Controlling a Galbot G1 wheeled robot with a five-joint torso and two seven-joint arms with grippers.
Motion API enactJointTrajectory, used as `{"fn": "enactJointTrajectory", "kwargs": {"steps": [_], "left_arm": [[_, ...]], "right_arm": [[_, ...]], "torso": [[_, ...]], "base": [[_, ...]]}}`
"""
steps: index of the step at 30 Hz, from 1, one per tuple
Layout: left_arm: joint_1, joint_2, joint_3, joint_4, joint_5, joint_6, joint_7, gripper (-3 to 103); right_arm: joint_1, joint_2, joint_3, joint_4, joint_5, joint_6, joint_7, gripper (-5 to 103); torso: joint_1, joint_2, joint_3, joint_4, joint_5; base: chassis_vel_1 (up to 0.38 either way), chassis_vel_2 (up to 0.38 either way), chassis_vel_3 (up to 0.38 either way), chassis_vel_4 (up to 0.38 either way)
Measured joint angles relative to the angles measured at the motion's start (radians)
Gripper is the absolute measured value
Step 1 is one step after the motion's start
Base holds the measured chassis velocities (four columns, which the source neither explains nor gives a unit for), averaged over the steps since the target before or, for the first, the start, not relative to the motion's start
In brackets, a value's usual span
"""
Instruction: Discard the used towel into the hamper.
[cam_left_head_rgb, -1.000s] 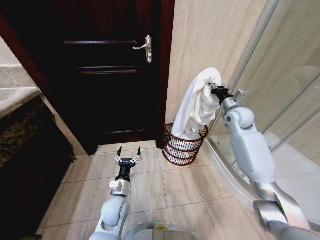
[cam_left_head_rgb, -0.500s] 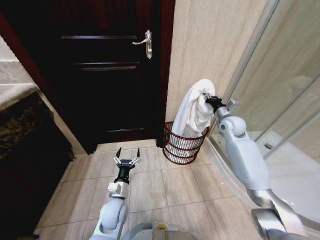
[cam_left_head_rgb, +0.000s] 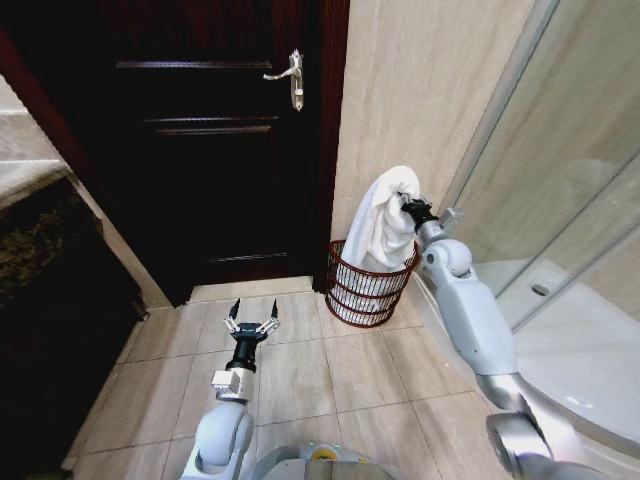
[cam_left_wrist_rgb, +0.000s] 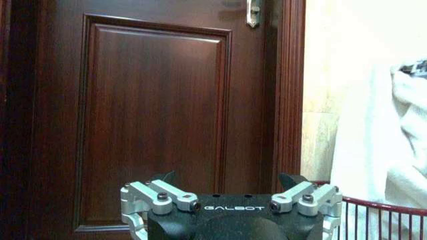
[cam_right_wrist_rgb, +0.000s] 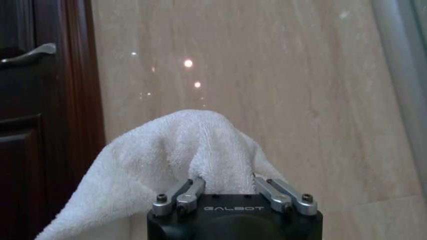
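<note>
At the far left of the head view a dark stone-topped counter (cam_left_head_rgb: 40, 230) runs along the wall, and beside it stands a dark red-brown panelled wooden door (cam_left_head_rgb: 200, 150) with a silver lever handle (cam_left_head_rgb: 290, 80). Low in front of the robot, over the beige floor tiles (cam_left_head_rgb: 340, 370), the left gripper (cam_left_head_rgb: 251, 324) hangs idle with its black-tipped fingers spread apart and nothing between them; the left wrist view shows it facing the door panel.

Further right, at the foot of the pale marbled wall (cam_left_head_rgb: 420, 100) and just beside the door frame, sits the small round dark red-brown wire hamper (cam_left_head_rgb: 368, 292), tapering toward its base. Above it the white terry-cloth towel (cam_left_head_rgb: 385, 220) hangs in a long fold, its lower end reaching down inside the hamper's rim while its upper part bunches over the right gripper (cam_left_head_rgb: 412, 208). The right wrist view shows that gripper (cam_right_wrist_rgb: 228, 186) clamped on a pinch of the cloth, the metal fingers (cam_right_wrist_rgb: 190, 192) pressed in with towel welling up between and above them. To the right curves the glass shower enclosure (cam_left_head_rgb: 560, 200).

The likely trouble is in the release. Much of the towel seems to sit above and outside the hamper's narrow mouth, so if the gripper lets go from this height the cloth may flop over the rim and slide to the tiles. The looped pile could also snag on the fingers and trail out as the arm lifts. The light basket looks easy to tip if the arm or dragged cloth pulls on its edge.
</note>
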Motion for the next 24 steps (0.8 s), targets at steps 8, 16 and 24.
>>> {"fn": "enactJointTrajectory", "kwargs": {"steps": [8,16,24], "left_arm": [[-0.008,0.0,0.006,0.006,-0.001,0.0,0.0,100],[-0.001,-0.004,0.017,0.045,-0.003,-0.029,0.0,100],[0.009,-0.001,0.025,0.072,0.005,-0.056,-0.004,100]], "right_arm": [[-0.007,0.027,-0.009,-0.038,-0.002,0.022,0.003,20],[-0.027,0.007,0.011,-0.092,0.0,0.022,-0.018,20],[-0.038,-0.02,0.008,-0.144,-0.023,0.032,-0.049,20]], "torso": [[0.0,0.002,0.002,0.0,0.0],[0.0,0.005,0.004,0.0,-0.0001],[0.0,0.006,0.005,0.0,0.0]], "base": [[0.0,0.0,0.0,0.0],[0.0,0.0,0.0,0.0],[0.0,0.0,0.0,0.0]]}}
